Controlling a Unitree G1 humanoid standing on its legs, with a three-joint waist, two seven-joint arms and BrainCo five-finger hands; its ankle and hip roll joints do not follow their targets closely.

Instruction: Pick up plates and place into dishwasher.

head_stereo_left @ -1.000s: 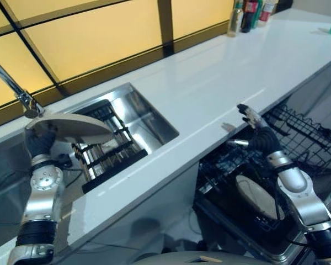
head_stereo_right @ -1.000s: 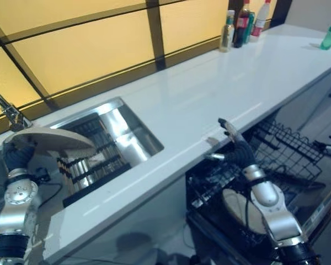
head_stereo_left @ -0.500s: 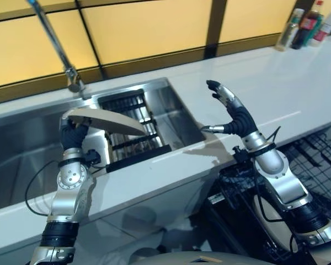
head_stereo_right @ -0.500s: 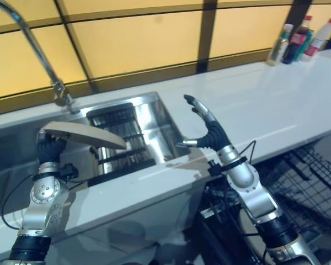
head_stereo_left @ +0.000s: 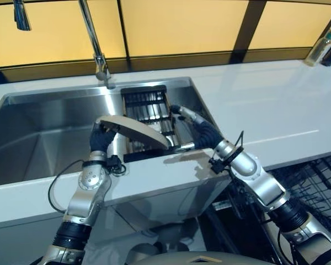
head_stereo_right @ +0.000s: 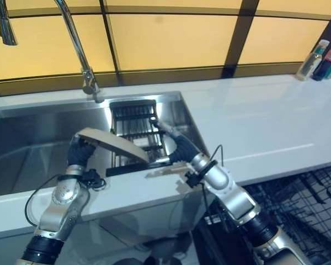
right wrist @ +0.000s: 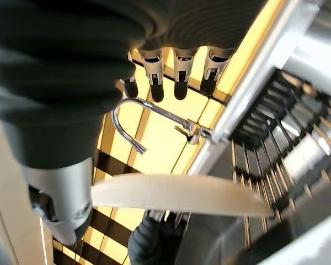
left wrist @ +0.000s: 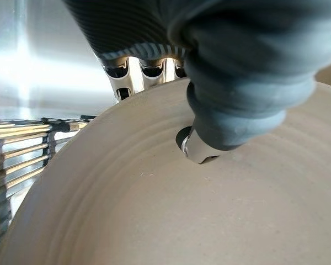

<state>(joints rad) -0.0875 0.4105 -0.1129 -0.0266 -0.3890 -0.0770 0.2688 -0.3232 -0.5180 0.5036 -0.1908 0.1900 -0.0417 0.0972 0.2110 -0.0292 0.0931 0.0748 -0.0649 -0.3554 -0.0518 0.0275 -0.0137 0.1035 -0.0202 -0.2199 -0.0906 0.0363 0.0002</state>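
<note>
The left hand (head_stereo_left: 102, 139) grips a beige plate (head_stereo_left: 133, 130) by its rim, thumb pressed on the plate's face and fingers curled behind the edge, as the left wrist view shows (left wrist: 154, 210). The plate is tilted, held in the air above the front edge of the sink (head_stereo_left: 38, 132), over the rack's front left part.

The right hand (head_stereo_left: 201, 132) reaches in from 4 o'clock with its fingers straight and spread, thumb apart, holding nothing. Its fingertips are near the plate's far edge at 3 o'clock of the plate; whether they touch it cannot be told. In the right wrist view the plate (right wrist: 176, 193) lies between the thumb and the fingers (right wrist: 179, 83), with the left hand's dark cover beneath it.

The steel sink is set into the white tabletop (head_stereo_left: 265, 105). In the sink's right part sits a black wire rack (head_stereo_left: 146, 107). A tall curved tap (head_stereo_left: 94, 38) stands at 12 o'clock behind the sink. At 5 o'clock, below the tabletop, part of a black wire dishwasher basket (head_stereo_left: 320, 182) shows. A bottle (head_stereo_left: 319, 49) stands at 2 o'clock on the tabletop's far corner.
</note>
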